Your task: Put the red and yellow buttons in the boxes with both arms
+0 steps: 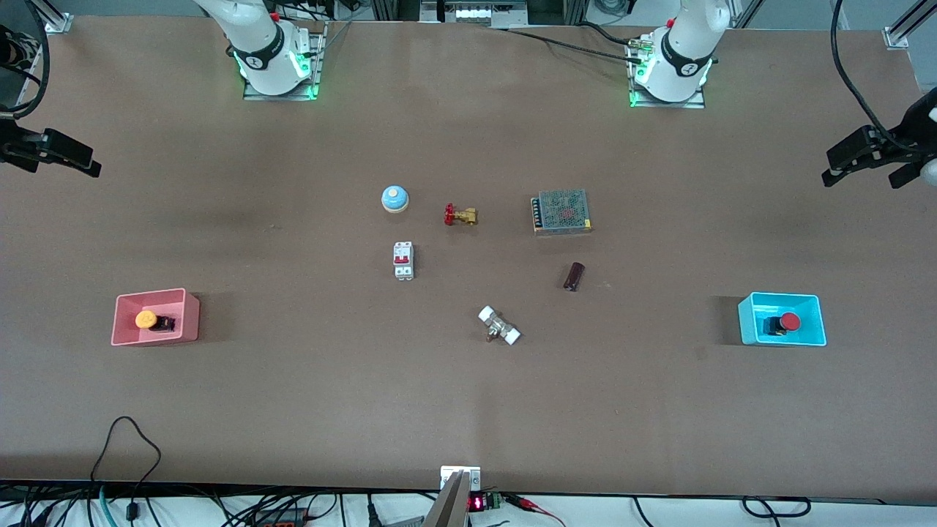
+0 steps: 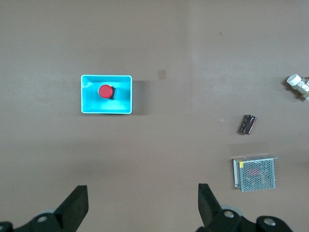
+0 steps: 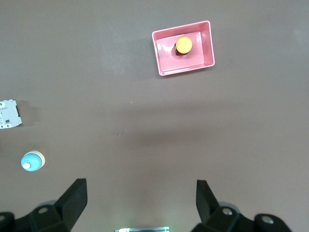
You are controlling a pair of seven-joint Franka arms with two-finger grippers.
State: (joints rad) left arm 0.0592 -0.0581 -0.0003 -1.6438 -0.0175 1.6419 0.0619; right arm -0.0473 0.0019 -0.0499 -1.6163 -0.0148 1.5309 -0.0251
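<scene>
The yellow button (image 1: 146, 319) lies in the pink-red box (image 1: 155, 338) toward the right arm's end of the table; the right wrist view shows the button (image 3: 183, 44) in that box (image 3: 186, 69). The red button (image 1: 789, 320) lies in the cyan box (image 1: 749, 322) toward the left arm's end; the left wrist view shows it (image 2: 105, 90) in the box (image 2: 106, 110). My right gripper (image 1: 91, 162) (image 3: 141, 200) is open and empty, high over bare table at its end. My left gripper (image 1: 831, 168) (image 2: 143, 203) is open and empty, high over the other end.
In the middle of the table lie a blue dome bell (image 1: 394, 198), a brass valve with a red handle (image 1: 460, 215), a white circuit breaker (image 1: 403, 260), a mesh-covered power supply (image 1: 561, 211), a dark cylinder (image 1: 575, 276) and a metal fitting with white caps (image 1: 499, 326).
</scene>
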